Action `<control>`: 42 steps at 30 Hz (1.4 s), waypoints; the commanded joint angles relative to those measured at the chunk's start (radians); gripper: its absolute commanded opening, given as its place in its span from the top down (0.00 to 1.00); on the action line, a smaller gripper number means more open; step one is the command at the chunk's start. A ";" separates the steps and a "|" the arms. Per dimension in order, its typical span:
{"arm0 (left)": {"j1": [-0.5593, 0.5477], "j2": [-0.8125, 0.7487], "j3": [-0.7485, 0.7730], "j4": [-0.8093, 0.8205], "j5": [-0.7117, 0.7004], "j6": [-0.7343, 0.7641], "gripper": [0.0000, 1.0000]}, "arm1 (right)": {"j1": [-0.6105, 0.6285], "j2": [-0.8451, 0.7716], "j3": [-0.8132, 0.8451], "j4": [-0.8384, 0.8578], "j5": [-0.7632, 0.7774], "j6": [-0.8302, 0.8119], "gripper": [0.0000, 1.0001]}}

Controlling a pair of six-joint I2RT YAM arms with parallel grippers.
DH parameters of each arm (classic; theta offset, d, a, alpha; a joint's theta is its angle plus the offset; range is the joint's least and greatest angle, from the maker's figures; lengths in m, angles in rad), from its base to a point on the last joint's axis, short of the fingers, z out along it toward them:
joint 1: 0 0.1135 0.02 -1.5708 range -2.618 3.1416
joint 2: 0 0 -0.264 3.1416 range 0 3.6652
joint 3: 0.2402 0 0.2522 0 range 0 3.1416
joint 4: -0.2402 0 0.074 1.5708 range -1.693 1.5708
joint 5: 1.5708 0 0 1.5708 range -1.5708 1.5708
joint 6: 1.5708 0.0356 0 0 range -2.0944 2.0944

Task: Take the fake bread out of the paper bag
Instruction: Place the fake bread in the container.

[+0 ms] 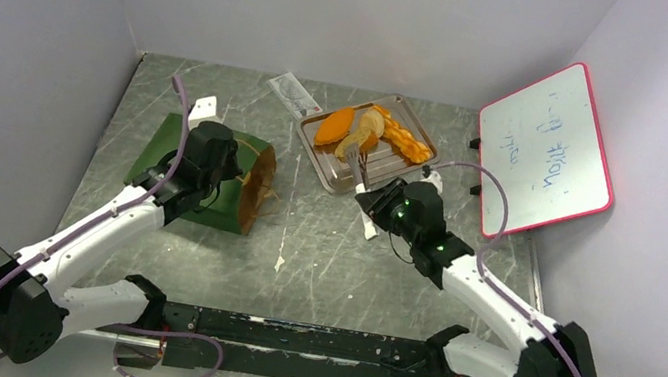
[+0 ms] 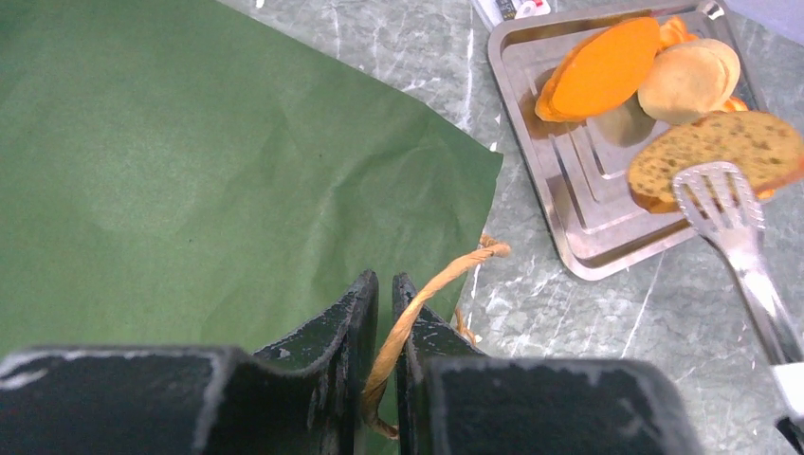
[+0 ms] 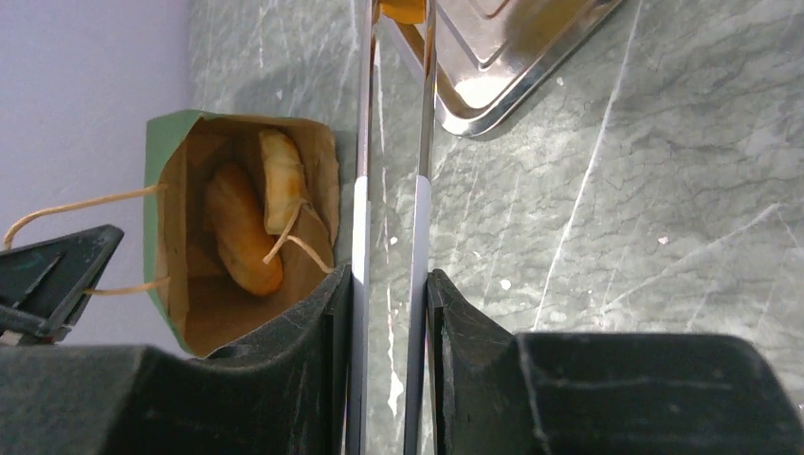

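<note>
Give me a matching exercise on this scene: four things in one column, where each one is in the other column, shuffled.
Things
1. bag handle
2. tongs
3. orange loaf
4. whiteboard

Places
A. lying on the metal tray
B. propped up at the far right
C. pinched in the left gripper
D. held by the right gripper

Pairs: 1-C, 2-D, 3-A, 4-B
</note>
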State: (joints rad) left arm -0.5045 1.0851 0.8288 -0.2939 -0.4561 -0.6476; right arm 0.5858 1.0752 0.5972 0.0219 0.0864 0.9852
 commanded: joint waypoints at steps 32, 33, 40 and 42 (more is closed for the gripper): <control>0.011 -0.039 -0.010 0.009 0.056 0.004 0.93 | -0.152 0.107 -0.139 0.213 -0.170 0.100 0.61; 0.011 -0.039 -0.009 0.008 0.057 0.005 0.93 | -0.152 0.087 -0.139 0.197 -0.165 0.099 0.61; 0.012 -0.038 -0.011 0.009 0.060 -0.001 0.93 | -0.152 0.002 -0.125 0.106 -0.137 0.081 0.61; 0.011 -0.041 -0.010 0.006 0.062 0.001 0.93 | -0.152 -0.027 -0.122 0.090 -0.137 0.076 0.61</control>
State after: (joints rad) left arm -0.5045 1.0637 0.8196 -0.2947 -0.4122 -0.6476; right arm 0.4412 1.0977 0.4583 0.1474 -0.0700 1.0775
